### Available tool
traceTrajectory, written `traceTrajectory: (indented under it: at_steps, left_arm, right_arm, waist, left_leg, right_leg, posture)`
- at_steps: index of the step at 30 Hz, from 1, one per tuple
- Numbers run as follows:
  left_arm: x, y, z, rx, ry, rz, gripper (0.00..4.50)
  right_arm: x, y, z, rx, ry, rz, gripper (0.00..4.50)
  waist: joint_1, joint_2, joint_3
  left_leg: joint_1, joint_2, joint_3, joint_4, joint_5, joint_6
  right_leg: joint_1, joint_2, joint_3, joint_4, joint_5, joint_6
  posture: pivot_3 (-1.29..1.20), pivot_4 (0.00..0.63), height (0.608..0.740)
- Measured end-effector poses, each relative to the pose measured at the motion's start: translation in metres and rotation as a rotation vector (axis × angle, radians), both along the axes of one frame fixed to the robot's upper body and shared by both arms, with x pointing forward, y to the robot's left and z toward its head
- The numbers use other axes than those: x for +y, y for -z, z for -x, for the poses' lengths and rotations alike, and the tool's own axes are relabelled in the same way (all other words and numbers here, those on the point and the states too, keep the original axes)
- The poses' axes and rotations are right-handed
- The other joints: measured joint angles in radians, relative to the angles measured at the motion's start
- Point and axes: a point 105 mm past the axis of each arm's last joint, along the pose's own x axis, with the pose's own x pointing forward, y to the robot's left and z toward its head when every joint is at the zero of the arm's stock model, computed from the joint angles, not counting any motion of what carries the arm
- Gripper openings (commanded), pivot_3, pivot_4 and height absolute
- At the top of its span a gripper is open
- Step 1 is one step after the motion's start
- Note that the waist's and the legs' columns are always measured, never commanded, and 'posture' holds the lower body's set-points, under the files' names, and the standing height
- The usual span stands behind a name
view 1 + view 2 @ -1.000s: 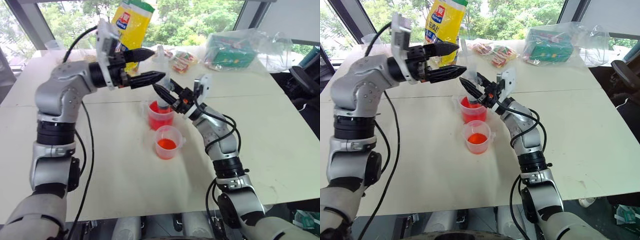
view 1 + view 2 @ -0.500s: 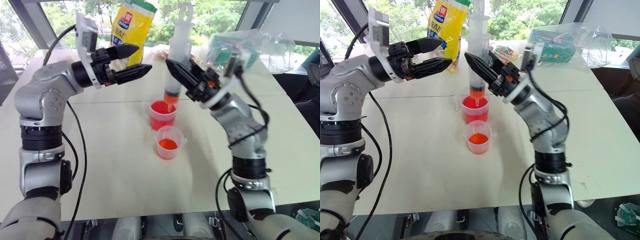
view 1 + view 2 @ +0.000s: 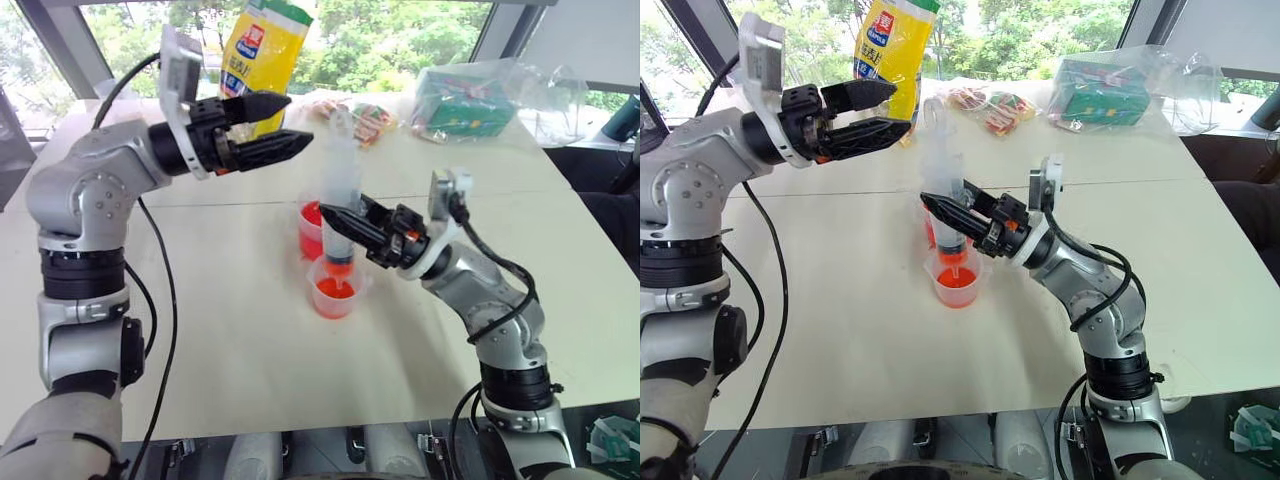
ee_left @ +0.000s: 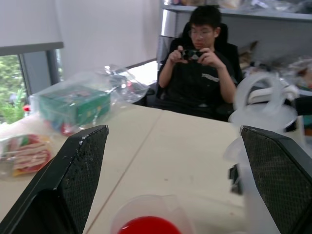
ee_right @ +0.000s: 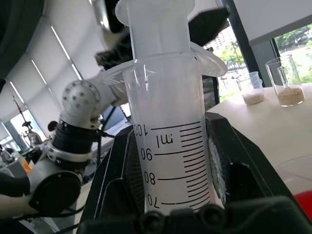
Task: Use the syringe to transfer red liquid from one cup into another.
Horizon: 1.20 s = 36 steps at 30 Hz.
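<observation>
Your right gripper (image 3: 345,228) clamps the syringe (image 3: 339,215) upright, tip directly over the smaller cup (image 3: 335,291); your left gripper (image 3: 285,125), jaws wide (empty), hangs nearest its plunger.

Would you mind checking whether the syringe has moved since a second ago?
Yes. The syringe, gripped by the right gripper, has shifted from over the taller cup toward the robot; its tip now hangs over the smaller cup.
</observation>
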Motion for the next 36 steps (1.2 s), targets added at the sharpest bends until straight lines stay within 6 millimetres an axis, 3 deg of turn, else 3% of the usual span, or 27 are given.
traceTrajectory:
  at_steps: [5,20,23,30,36]
  left_arm:
    - [-0.002,-0.001,0.007,0.003,0.026,-0.010,4.47]
    - [-0.018,0.010,-0.006,-0.034,-0.007,-0.031,4.47]
    - [-0.024,0.013,-0.007,-0.029,0.008,-0.016,3.63]
    - [-0.036,0.018,-0.001,-0.009,0.088,-0.016,0.18]
    - [-0.036,0.020,0.002,-0.002,0.104,-0.023,0.03]
  right_arm:
    - [-0.002,0.004,-0.003,-0.012,0.017,0.016,1.37]
    - [0.005,0.014,0.000,-0.011,-0.004,0.059,1.37]
    - [0.005,0.016,0.000,-0.008,-0.001,0.062,1.37]
    - [0.000,0.016,-0.005,-0.006,0.038,0.067,1.37]
    - [0.002,0.017,-0.004,-0.007,0.029,0.071,1.37]
  waist:
    - [0.000,0.000,0.000]
    - [0.001,0.000,0.000]
    - [0.002,0.000,0.000]
    - [0.002,0.000,0.000]
    - [0.001,0.000,0.000]
  left_leg:
    - [0.000,0.000,0.000,0.000,0.000,0.000]
    - [0.000,0.000,0.000,0.000,0.000,0.000]
    - [0.000,0.000,0.000,0.000,0.000,0.000]
    - [0.000,0.000,0.000,0.000,0.000,0.000]
    - [0.000,0.000,0.000,0.000,0.000,0.000]
  right_leg:
    - [0.000,0.000,0.000,0.000,0.000,0.000]
    - [0.000,0.000,0.000,0.000,0.000,0.000]
    - [0.000,0.000,0.000,0.000,0.000,0.000]
    - [0.000,0.000,0.000,0.000,0.000,0.000]
    - [0.000,0.000,0.000,0.000,0.000,0.000]
  posture:
    - [0.00,0.150,0.740]
    - [0.00,0.150,0.740]
    - [0.00,0.150,0.740]
    - [0.00,0.150,0.740]
    - [0.00,0.150,0.740]
